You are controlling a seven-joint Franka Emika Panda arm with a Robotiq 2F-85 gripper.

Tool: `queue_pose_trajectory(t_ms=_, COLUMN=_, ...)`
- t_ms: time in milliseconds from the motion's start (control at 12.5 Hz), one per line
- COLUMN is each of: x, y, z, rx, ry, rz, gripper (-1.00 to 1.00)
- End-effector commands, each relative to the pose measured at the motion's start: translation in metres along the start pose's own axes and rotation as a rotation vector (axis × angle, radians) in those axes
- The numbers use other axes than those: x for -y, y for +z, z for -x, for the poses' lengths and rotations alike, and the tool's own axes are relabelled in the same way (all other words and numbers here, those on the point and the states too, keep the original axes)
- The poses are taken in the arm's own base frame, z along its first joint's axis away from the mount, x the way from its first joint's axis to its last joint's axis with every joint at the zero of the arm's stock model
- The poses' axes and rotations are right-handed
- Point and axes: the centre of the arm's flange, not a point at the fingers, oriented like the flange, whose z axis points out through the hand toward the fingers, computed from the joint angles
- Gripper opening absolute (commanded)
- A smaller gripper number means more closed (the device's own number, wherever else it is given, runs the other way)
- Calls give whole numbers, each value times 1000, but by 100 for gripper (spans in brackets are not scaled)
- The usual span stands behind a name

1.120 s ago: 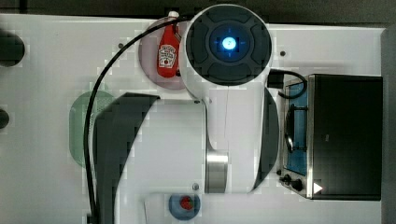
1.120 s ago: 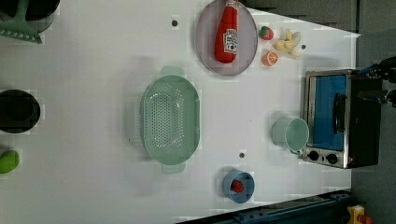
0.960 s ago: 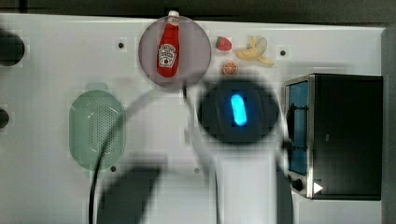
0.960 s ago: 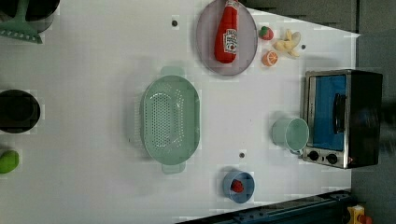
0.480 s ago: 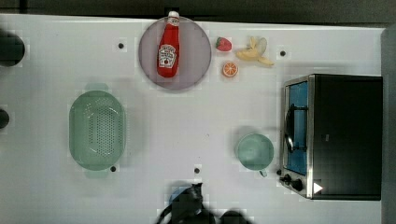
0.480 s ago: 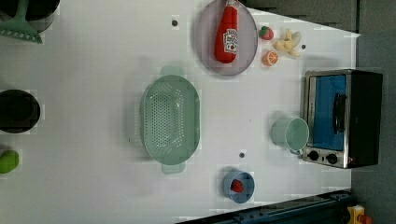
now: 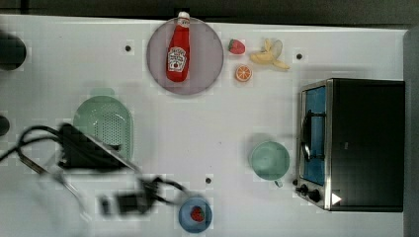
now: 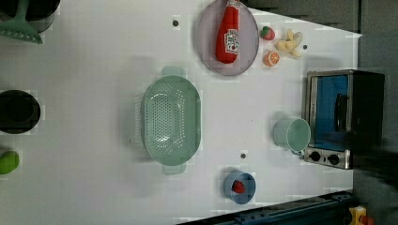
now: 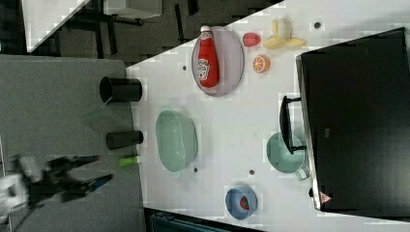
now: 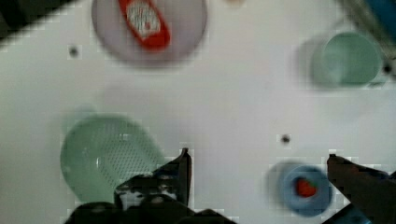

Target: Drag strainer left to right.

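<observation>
Mint strainer (image 8: 172,119) untouched | cup (image 8: 292,135), toaster oven (image 8: 342,115) rightward | tool (image 10: 257,161) fingers apart

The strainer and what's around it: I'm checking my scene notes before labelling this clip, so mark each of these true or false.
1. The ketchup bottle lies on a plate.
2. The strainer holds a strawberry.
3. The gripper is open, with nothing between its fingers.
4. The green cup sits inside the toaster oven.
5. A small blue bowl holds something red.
1. True: the ketchup bottle lies on the round plate.
2. False: the strainer is empty.
3. True: the gripper is open and holds nothing.
4. False: the cup stands on the table, beside the toaster oven.
5. True: the blue bowl holds a red piece.
</observation>
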Motion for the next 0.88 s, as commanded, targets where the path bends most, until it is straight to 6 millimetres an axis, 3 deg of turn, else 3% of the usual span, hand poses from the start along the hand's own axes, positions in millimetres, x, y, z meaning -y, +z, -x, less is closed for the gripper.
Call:
queue_pose_trajectory(t_ms=80, x=39, y=70, z=30, rx=67, ry=205, rz=55, gripper=100)
queue_pose_trajectory(t_ms=400, x=106, y=154, z=62, rx=157, ry=474, rz=42, gripper=100)
queue_pose_trajectory(t_ms=880, x=142, y=282, z=73, rx=299, ry=778, rz=96, gripper=100)
